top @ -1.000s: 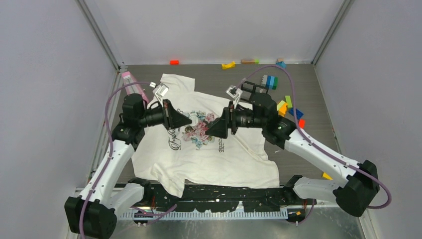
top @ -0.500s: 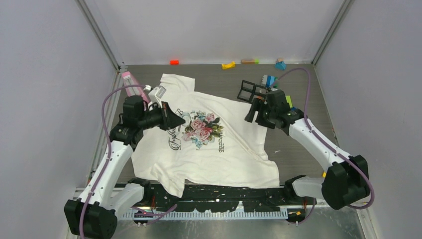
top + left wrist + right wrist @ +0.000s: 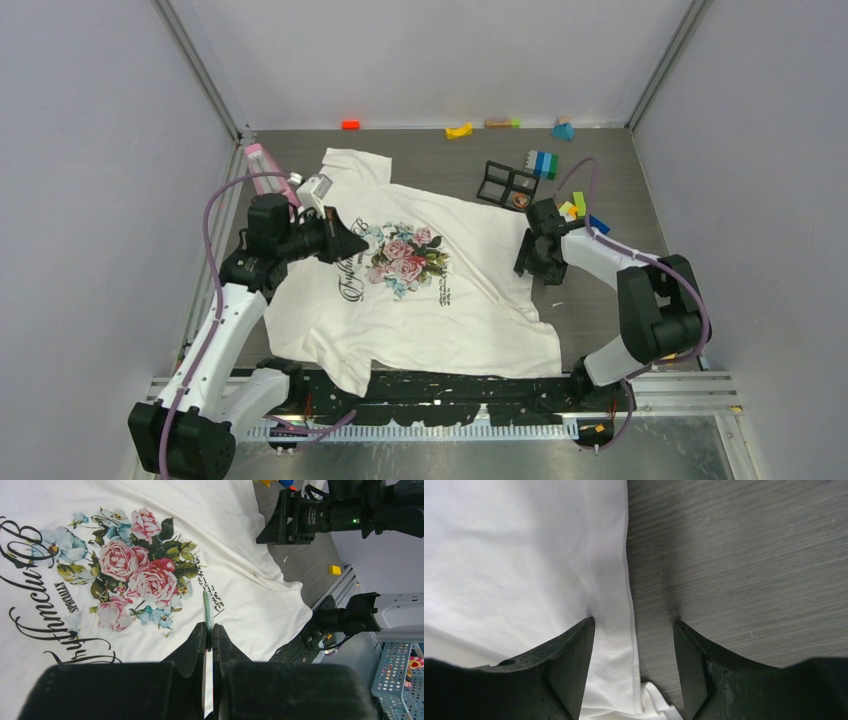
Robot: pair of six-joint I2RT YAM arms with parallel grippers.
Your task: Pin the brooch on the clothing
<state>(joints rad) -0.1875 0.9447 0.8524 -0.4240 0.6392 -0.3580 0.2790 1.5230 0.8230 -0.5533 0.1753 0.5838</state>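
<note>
Not pinned yet: my left tool [image 3: 209, 627] clamps the brooch [image 3: 205, 605] edge-on above the shirt [image 3: 480, 300] print [image 3: 135, 575], mid-frame. Right tool [image 3: 634, 621] stands open astride the hem [image 3: 630, 580], holding nothing.

Shirt laid out, brooch in my grip
The white T-shirt [image 3: 440, 300] lies spread print-up across the table's middle, roses and dark cursive showing. The thin, pale green brooch [image 3: 206, 611] stands edge-on, pinched in my left gripper [image 3: 209, 628] above the print.

Pale grey walls [image 3: 430, 60] on three sides, aluminium corner posts [image 3: 200, 70] at upper left and upper right. Dark wood-grain desk [image 3: 430, 160]; even, diffuse light.
</note>
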